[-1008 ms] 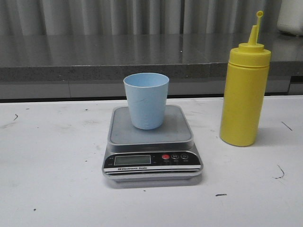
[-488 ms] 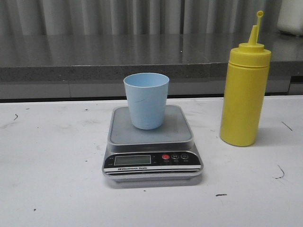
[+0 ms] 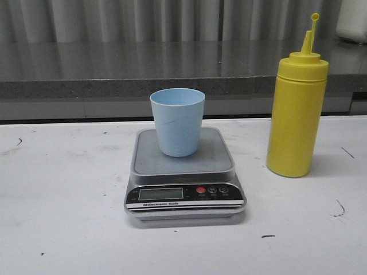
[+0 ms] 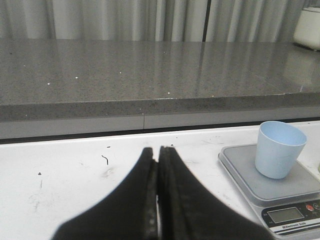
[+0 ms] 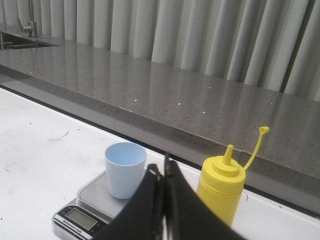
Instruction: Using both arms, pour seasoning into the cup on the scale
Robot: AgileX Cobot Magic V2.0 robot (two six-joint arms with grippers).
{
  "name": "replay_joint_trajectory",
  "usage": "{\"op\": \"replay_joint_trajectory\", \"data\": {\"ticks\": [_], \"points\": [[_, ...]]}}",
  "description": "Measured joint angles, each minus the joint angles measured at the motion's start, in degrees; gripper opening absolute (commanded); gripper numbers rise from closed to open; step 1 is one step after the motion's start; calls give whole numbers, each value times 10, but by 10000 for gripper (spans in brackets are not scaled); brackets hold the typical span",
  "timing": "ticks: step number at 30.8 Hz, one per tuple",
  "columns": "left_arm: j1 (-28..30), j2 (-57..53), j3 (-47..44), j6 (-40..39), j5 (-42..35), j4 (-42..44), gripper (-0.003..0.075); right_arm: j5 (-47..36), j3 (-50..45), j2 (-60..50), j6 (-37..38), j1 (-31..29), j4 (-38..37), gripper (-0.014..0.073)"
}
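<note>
While the cup [image 3: 178, 122] stands on the scale [image 3: 183, 172], bottle [image 3: 297, 114] beside it, both tools [image 4: 158, 165] [image 5: 164, 172] are pressed together, empty.

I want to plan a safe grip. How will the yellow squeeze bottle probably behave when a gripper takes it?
The yellow squeeze bottle is tall over a narrow base, so a push near its top would likely tip it. Its smooth plastic wall probably yields when squeezed. Its nozzle is uncapped, so a hard grip might push seasoning out.
</note>
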State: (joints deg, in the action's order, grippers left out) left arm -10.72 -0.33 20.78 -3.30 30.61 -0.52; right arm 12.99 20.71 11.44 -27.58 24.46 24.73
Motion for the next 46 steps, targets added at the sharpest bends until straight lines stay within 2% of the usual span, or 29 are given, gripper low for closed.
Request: {"op": "replay_joint_trajectory", "data": {"ticks": [19,25,33,37,46], "points": [[0,0,-3,0,-4,0,-20,0,0,0,0,0,0,-123],[11,0,-59,0,-94,0,-20,0,0,0,0,0,0,-123],[69,0,-173,0,-176,0,-20,0,0,0,0,0,0,-123],[89,0,-210,0,-196,0,-20,0,0,0,0,0,0,-123],[98,0,-211,0,-205,0,-20,0,0,0,0,0,0,-123]]}}
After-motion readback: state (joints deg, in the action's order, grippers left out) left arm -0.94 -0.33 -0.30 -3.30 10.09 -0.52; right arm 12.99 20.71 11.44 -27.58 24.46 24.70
